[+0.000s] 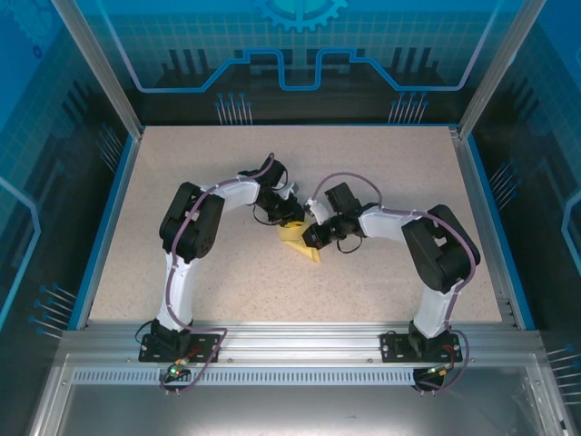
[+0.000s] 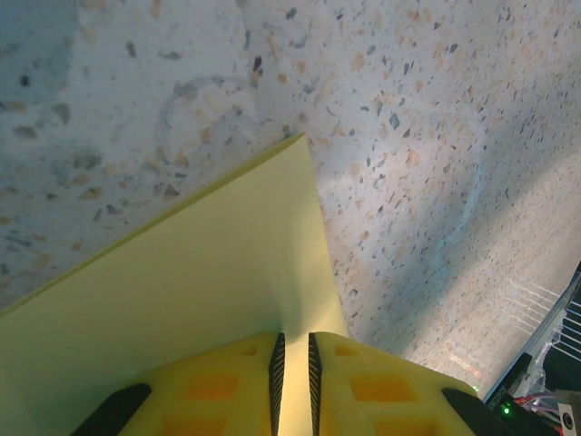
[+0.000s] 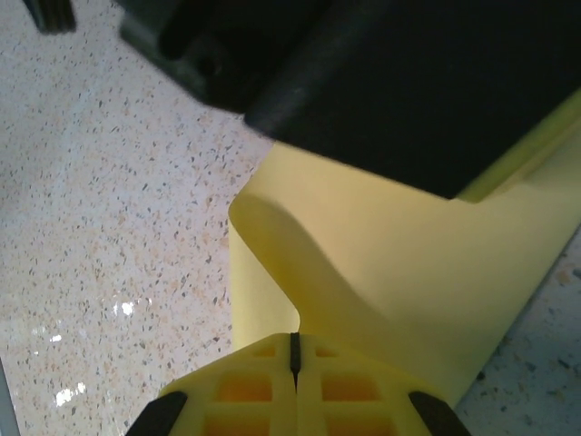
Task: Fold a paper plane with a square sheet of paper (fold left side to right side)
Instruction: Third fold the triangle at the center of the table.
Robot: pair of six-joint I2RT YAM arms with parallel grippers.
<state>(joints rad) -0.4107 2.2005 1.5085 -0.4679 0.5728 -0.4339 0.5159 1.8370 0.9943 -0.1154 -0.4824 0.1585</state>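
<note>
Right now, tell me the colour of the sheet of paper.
Plain bright yellow, unprinted. The sheet of paper shows best in the left wrist view.

Paper (image 2: 182, 300) matt, smooth; table (image 2: 408, 136) speckled, faintly glossy.

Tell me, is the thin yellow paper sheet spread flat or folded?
Folded: the thin yellow paper sheet curls over itself in the right wrist view, and shows as a small wedge from above.
</note>
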